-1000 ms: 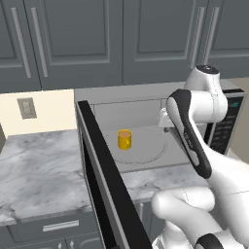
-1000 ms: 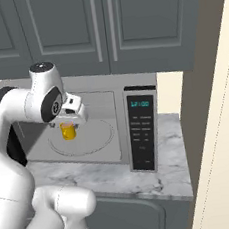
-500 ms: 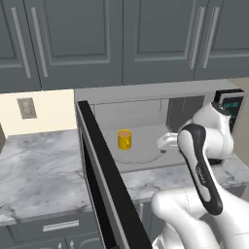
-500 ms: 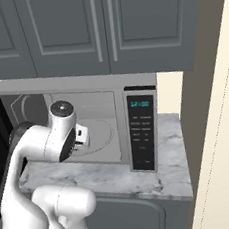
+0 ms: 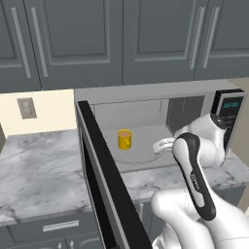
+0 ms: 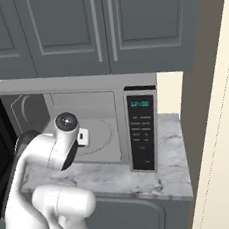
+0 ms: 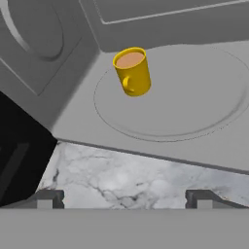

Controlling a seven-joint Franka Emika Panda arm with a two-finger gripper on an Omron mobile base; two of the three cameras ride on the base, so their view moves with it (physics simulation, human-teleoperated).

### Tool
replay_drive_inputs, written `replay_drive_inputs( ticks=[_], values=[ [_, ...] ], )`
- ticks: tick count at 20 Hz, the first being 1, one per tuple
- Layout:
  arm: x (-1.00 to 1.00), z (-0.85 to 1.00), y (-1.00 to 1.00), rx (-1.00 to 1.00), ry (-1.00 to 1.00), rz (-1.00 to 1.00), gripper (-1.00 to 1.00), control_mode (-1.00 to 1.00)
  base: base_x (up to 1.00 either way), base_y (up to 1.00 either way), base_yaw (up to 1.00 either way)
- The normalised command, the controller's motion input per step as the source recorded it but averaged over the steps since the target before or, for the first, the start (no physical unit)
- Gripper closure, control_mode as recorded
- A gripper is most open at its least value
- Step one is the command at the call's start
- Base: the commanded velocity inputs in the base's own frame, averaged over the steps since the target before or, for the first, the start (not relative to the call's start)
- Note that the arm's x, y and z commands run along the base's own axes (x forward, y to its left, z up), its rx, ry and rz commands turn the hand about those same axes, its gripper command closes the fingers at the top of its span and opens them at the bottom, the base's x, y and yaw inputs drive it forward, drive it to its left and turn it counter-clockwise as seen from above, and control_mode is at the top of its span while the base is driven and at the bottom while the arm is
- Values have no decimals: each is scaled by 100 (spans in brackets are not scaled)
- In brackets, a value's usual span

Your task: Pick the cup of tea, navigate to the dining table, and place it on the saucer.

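Observation:
The cup of tea (image 5: 125,139), a small yellow mug with brown liquid, stands upright on the glass turntable (image 5: 146,154) inside the open microwave (image 5: 146,95). In the hand view the cup of tea (image 7: 132,71) sits on the left part of the turntable (image 7: 185,107), its handle turned toward the camera. My gripper (image 7: 125,198) is open with nothing between its fingertips (image 7: 46,198). It hovers over the marble counter edge just outside the microwave opening, short of the cup. In the left base view the gripper (image 5: 159,145) is right of the cup. The dining table and saucer are out of view.
The microwave door (image 5: 104,180) swings out to the left and stands close beside the arm. The control panel (image 6: 143,133) closes off the right side. Grey wall cabinets (image 5: 121,39) hang above. The marble countertop (image 5: 39,165) runs to the left, and a beige wall (image 6: 218,125) stands at the right.
The arm has folded down and the hand has dropped from cavity height to the lower front of the microwave opening. The cup has not moved.

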Motion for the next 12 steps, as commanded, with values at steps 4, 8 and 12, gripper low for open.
replay_drive_inputs(
  ticks=[4,8,12],
  values=[
    [51,-7,38,-4,0,0,-100,-100,0,0,0],
    [81,-29,29,0,1,0,-100,-100,0,0,0],
    [77,-33,22,0,0,0,-100,-100,0,0,0]
  ],
)
